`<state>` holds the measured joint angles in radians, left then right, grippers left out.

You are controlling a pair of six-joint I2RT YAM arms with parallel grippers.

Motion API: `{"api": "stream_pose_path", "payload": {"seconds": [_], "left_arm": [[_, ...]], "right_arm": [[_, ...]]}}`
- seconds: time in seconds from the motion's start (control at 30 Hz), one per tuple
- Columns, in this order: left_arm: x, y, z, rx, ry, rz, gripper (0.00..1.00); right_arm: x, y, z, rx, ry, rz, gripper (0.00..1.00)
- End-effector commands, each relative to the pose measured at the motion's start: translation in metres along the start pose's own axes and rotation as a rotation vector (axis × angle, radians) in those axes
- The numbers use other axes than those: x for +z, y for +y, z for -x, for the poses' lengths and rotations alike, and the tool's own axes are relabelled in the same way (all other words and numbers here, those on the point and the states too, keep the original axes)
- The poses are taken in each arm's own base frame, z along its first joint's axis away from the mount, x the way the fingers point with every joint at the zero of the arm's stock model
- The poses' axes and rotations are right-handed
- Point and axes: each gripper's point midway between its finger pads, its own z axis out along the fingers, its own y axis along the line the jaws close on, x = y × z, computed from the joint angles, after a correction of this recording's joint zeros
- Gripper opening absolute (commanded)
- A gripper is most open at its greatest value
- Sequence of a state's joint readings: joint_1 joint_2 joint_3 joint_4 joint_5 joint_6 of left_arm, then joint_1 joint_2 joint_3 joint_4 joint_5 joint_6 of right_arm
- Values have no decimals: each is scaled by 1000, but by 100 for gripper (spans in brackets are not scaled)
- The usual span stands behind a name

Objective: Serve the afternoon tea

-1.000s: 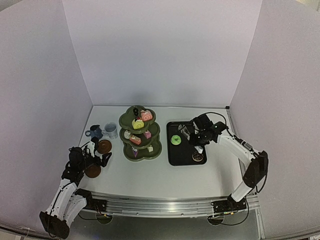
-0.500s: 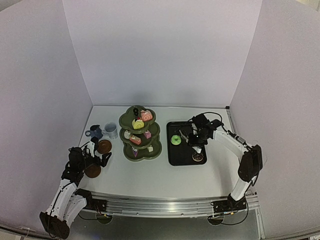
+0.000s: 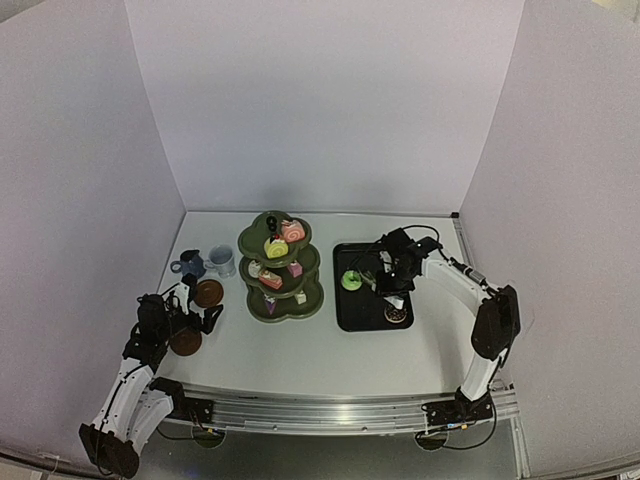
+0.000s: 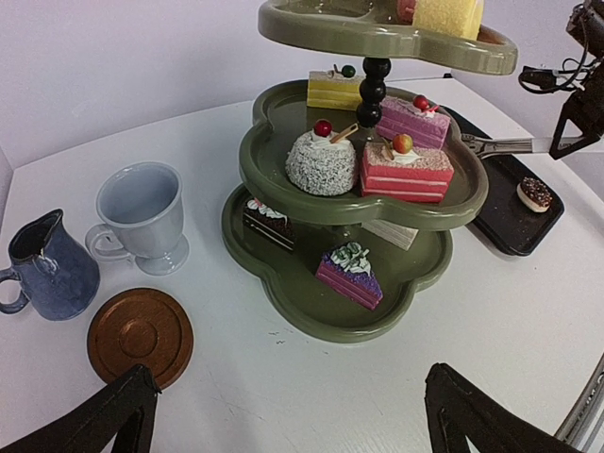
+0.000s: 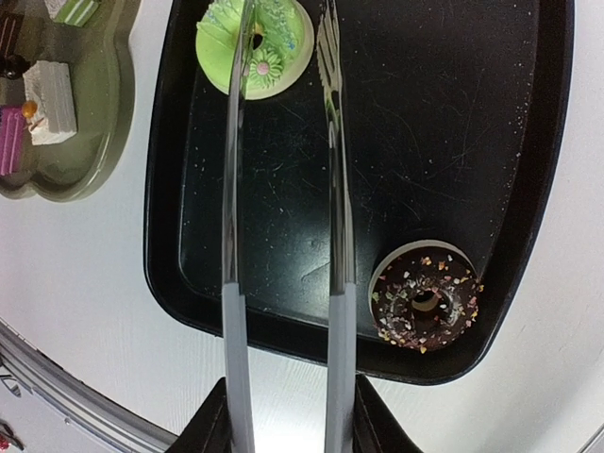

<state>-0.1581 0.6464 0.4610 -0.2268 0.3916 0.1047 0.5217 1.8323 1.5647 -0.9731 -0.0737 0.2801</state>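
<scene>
Your right gripper (image 3: 388, 272) hung over the tray (image 5: 453, 113), clamped on the tongs (image 5: 332, 189); only the wrist view showed one tine crossing the green doughnut (image 5: 283, 47).

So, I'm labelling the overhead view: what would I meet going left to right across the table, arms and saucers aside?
dark-blue jug → white cup → three-tier stand → green doughnut → chocolate doughnut

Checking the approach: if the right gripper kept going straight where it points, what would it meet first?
Probably the green doughnut: the right gripper holds tongs whose tips reach it, height unclear.
</scene>
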Motion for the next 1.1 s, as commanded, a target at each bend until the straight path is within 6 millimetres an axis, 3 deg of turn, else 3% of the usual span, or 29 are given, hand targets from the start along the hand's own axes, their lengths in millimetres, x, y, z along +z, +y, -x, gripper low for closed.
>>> {"api": "stream_pose_path", "payload": {"seconds": [0.0, 0.2, 0.4, 0.57, 0.73, 0.93, 1.07], "left_arm": [[1, 1, 2, 16, -11, -1, 99], [1, 1, 2, 19, -13, 0, 99], [0, 1, 3, 24, -15, 3, 99], [-1, 1, 4, 27, -21, 4, 99], [-1, 1, 6, 27, -30, 7, 99], [-3, 0, 9, 33, -45, 4, 99], [-5, 0, 10, 39, -51, 11, 99]], "right_arm": [[-7, 7, 11, -29, -12, 16, 35], [-3, 13, 15, -31, 1, 40, 31], [-6, 7, 14, -36, -1, 8, 10], [-27, 4, 22, -53, -56, -24, 0], [-76, 2, 51, -98, -182, -101, 0], [-160, 24, 127, -190, -481, -130, 0], [-191, 46, 167, -239, -636, -102, 0]]}}
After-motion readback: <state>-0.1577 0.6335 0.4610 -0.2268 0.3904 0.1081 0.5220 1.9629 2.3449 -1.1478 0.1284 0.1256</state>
